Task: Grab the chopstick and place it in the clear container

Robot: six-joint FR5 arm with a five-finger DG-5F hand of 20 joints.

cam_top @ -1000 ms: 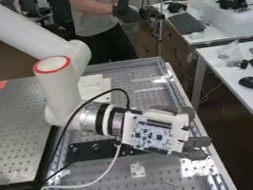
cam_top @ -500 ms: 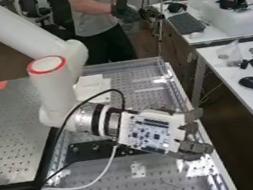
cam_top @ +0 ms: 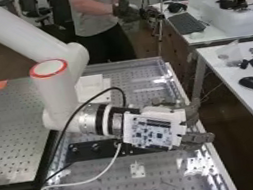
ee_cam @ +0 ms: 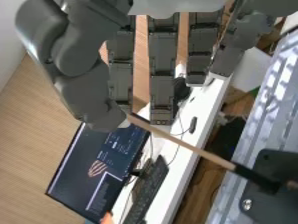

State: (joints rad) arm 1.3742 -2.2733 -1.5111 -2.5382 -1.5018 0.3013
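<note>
The dark grey hand is above the right side of the perforated bench, its fingers pointing right. In the wrist view the hand has its thumb tip against one end of a thin wooden chopstick, close to the fingertips, pinching it. The chopstick slants away from the thumb and has a dark section toward its far end. A bright, glassy patch lies on the bench below the hand; I cannot tell whether it belongs to the clear container.
A black mounting plate and a small white bracket are on the bench. Cables loop beside the wrist. A white desk with a mouse stands to the right, past the bench's edge.
The arm has swung slightly left and then partly back right. The hand has turned a little, and its fingers now sit slightly differently at the right.
</note>
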